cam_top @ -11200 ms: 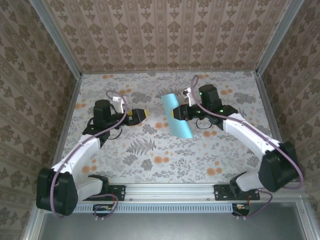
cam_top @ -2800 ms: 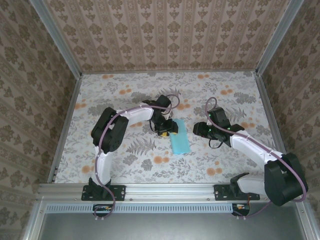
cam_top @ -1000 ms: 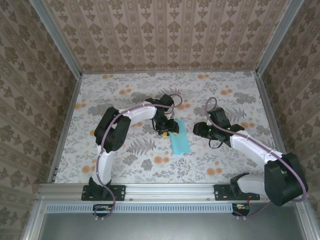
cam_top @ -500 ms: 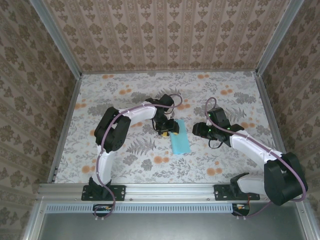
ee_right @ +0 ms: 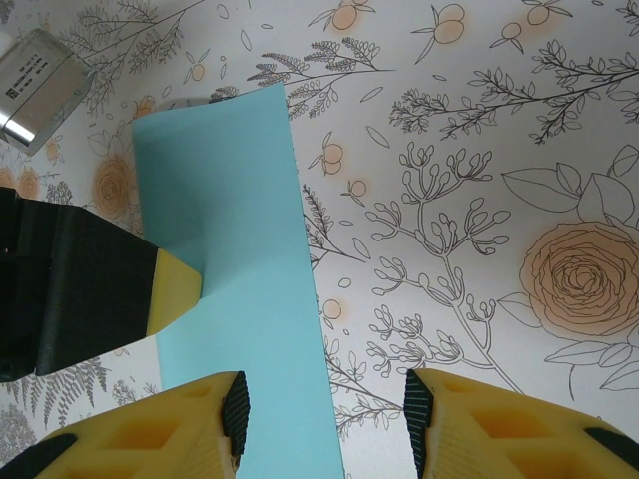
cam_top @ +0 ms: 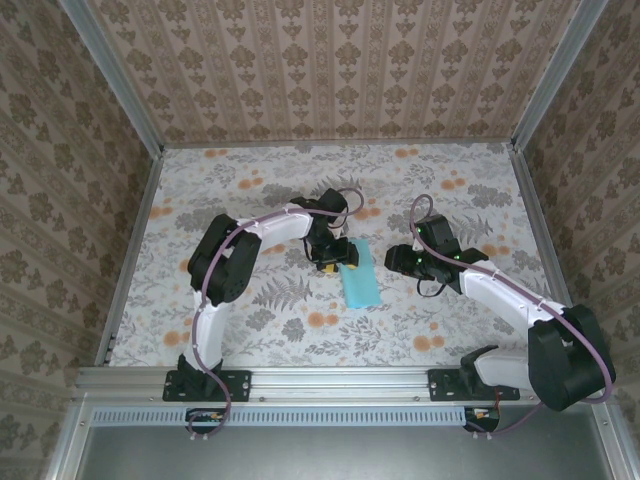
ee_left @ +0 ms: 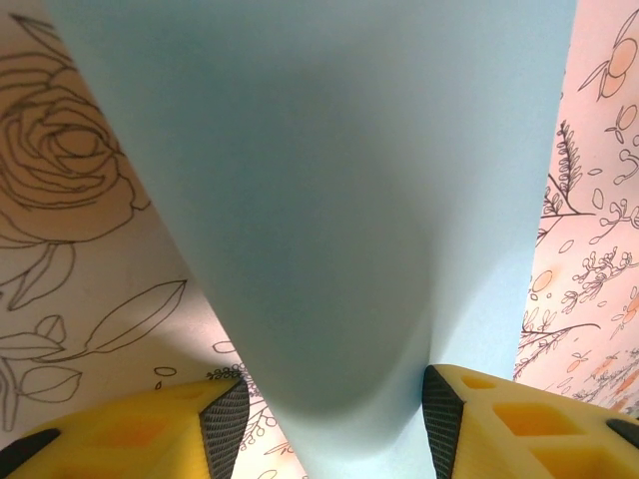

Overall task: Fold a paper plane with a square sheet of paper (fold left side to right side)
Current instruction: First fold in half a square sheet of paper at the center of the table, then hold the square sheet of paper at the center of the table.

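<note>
The square sheet of paper [cam_top: 358, 272] lies on the table as a narrow turquoise strip, folded in half lengthwise. My left gripper [cam_top: 335, 258] is down at the strip's upper left edge, jaws apart. In the left wrist view the paper [ee_left: 329, 200] bulges up between the fingers, and the left gripper [ee_left: 333, 424] is open around that bulge. In the right wrist view one yellow left fingertip [ee_right: 175, 289] rests on the paper [ee_right: 240, 249]. My right gripper [cam_top: 398, 260] hovers just right of the strip, and the right gripper [ee_right: 325, 419] is open across the paper's right edge.
The floral tablecloth [cam_top: 270, 310] covers the whole table. Aluminium rails [cam_top: 340, 380] run along the near edge, and patterned walls close the back and both sides. The left arm [cam_top: 260, 232] reaches across the middle toward the paper.
Earlier the right gripper held the curled paper up and the left arm stood apart. Now the strip lies flat with the left gripper on it. Over the last second almost nothing moved.
</note>
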You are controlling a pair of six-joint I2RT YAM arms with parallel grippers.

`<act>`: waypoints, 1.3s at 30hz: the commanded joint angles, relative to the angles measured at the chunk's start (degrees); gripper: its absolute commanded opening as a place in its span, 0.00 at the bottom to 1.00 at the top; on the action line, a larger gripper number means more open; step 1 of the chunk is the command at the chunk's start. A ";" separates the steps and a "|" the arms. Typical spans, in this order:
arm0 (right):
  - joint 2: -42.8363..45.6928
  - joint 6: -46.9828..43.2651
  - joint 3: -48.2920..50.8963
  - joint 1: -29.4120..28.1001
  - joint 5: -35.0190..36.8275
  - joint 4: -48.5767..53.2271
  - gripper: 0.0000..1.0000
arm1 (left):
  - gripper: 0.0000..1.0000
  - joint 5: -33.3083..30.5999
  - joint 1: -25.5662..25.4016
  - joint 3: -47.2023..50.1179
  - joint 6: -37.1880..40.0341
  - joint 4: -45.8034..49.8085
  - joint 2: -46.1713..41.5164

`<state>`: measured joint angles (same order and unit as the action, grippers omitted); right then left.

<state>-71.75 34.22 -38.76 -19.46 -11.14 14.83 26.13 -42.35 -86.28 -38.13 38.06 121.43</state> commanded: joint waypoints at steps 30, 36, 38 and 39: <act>-20.71 1.95 -3.68 -4.58 -10.99 -10.33 0.07 | 0.54 -0.11 -2.21 2.69 0.60 -12.41 6.98; -22.39 1.05 -4.21 -4.73 -9.49 -7.54 0.07 | 0.54 -0.11 -2.14 2.39 0.86 -12.20 6.86; -23.01 0.79 -4.21 -4.79 -9.02 -6.62 0.07 | 0.54 -0.15 -2.15 2.30 0.95 -12.09 6.82; -23.23 0.60 -4.13 -4.84 -8.81 -6.17 0.07 | 0.54 -0.12 -2.21 2.18 0.95 -12.05 6.72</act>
<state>-93.62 35.90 -41.89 -23.90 -21.43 5.28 26.13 -42.35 -86.21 -38.17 37.95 121.40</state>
